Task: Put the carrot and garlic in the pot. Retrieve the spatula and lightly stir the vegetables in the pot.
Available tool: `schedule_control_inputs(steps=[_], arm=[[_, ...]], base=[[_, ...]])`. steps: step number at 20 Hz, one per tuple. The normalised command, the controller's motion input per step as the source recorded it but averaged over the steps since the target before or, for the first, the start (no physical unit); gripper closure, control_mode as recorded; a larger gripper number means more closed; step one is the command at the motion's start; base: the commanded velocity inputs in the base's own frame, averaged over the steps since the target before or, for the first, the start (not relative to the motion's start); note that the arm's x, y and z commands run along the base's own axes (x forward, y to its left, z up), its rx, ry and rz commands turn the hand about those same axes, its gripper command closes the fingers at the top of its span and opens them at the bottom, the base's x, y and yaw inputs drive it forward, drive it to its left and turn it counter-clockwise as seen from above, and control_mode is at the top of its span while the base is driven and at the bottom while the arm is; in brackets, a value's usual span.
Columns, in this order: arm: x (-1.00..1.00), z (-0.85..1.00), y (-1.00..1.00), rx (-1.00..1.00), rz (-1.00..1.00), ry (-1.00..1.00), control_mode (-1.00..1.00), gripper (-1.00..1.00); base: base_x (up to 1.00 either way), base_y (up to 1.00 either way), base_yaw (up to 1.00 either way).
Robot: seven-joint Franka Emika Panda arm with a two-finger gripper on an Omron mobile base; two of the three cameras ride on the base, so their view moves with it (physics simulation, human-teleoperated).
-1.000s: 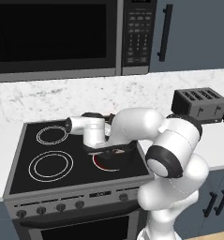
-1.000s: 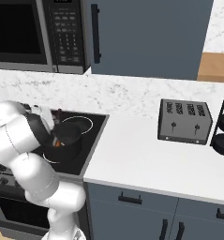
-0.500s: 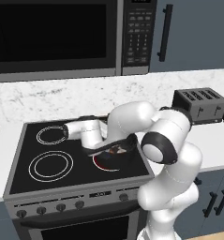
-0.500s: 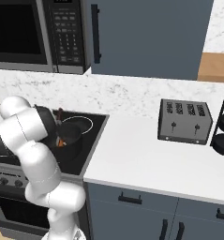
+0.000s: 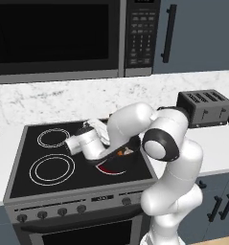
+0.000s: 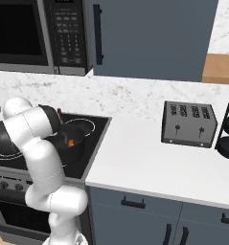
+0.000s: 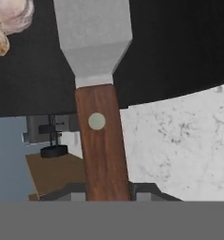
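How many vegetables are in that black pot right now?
2. The carrot lies inside the pot in the right base view, and the garlic sits just off the spatula blade in the hand view. The arm may hide more.

The light was even and soft in all three views, with no clear source and almost no cast shadows. The glossy black glass stove top (image 5: 63, 158) showed no glare. The round matte black pot (image 7: 179, 56) stayed very dark, with little inner detail. The hand view looked slightly soft; edges were not distorted.
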Motion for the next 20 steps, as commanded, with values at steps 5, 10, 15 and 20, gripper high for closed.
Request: schedule_control_inputs(steps=[5,10,15,20], arm=[[0.0,0.59,-0.17,0.0,0.0,0.0,-1.0,1.0],[-0.22,0.28,-0.25,0.0,-0.02,0.0,-1.0,1.0],[-0.23,-0.14,-0.28,0.0,-0.07,0.0,-1.0,1.0],[-0.01,-0.2,-0.19,-0.01,-0.07,0.0,-1.0,1.0]], base=[[0.0,0.0,0.0],[0.0,0.0,0.0],[0.0,0.0,0.0],[0.0,0.0,0.0]])
